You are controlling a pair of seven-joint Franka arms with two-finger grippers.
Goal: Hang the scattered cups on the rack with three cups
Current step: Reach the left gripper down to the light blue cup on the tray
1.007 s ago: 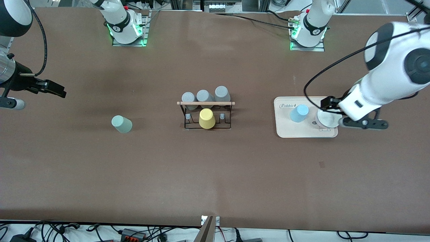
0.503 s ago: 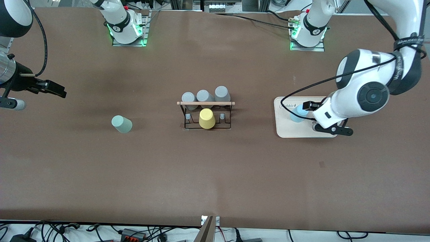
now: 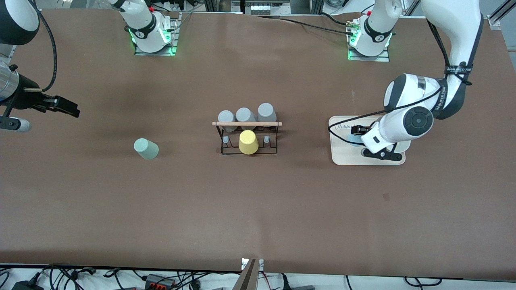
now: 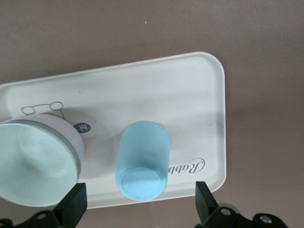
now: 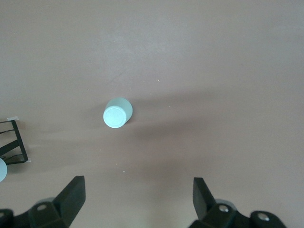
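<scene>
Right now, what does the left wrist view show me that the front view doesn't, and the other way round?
Only the left wrist view shows the light blue cup whole, upside down on the cream tray, beside a white round container, with the left tool open over it. Only the front view shows the rack with three grey cups and a yellow cup, the sage green cup toward the right arm's end, and the waiting right tool. Both share the tray and a sliver of the blue cup.

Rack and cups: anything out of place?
Nothing damaged or spilled. Two cups are off the rack: the sage green cup stands on the table toward the right arm's end, the light blue cup on the cream tray under the open left hand.
</scene>
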